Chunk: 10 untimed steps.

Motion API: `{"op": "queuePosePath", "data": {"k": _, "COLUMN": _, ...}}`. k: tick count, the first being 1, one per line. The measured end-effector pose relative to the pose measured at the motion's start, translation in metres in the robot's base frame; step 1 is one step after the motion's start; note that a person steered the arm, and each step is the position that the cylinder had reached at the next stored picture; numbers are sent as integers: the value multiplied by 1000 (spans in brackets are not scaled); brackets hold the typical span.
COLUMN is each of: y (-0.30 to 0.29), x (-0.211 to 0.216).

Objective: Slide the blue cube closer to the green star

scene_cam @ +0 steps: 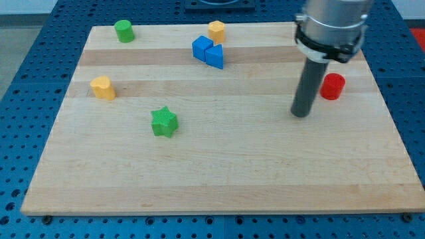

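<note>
The blue cube (201,47) sits near the view's top centre on the wooden board (219,172), touching a blue triangular block (215,57) at its lower right. The green star (163,122) lies lower and to the left, well apart from the cube. My tip (301,114) rests on the board at the view's right, far right of both the cube and the star, just left of a red cylinder (333,86).
An orange hexagonal block (216,30) stands just above the blue pair. A green cylinder (123,30) is at the top left. A yellow block (102,87) is at the left edge. The board lies on a blue perforated table.
</note>
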<state>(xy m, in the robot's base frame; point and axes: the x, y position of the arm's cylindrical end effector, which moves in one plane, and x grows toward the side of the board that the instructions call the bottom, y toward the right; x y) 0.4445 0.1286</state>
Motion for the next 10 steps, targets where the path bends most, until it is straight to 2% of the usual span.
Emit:
{"op": "queuePosePath", "data": {"k": 2, "y": -22, "x": -52}}
{"op": "queuePosePath", "data": {"k": 5, "y": -25, "x": -157}}
{"op": "queuePosePath", "data": {"k": 6, "y": -44, "x": -175}}
{"op": "queuePosePath", "data": {"k": 10, "y": -165, "x": -178}}
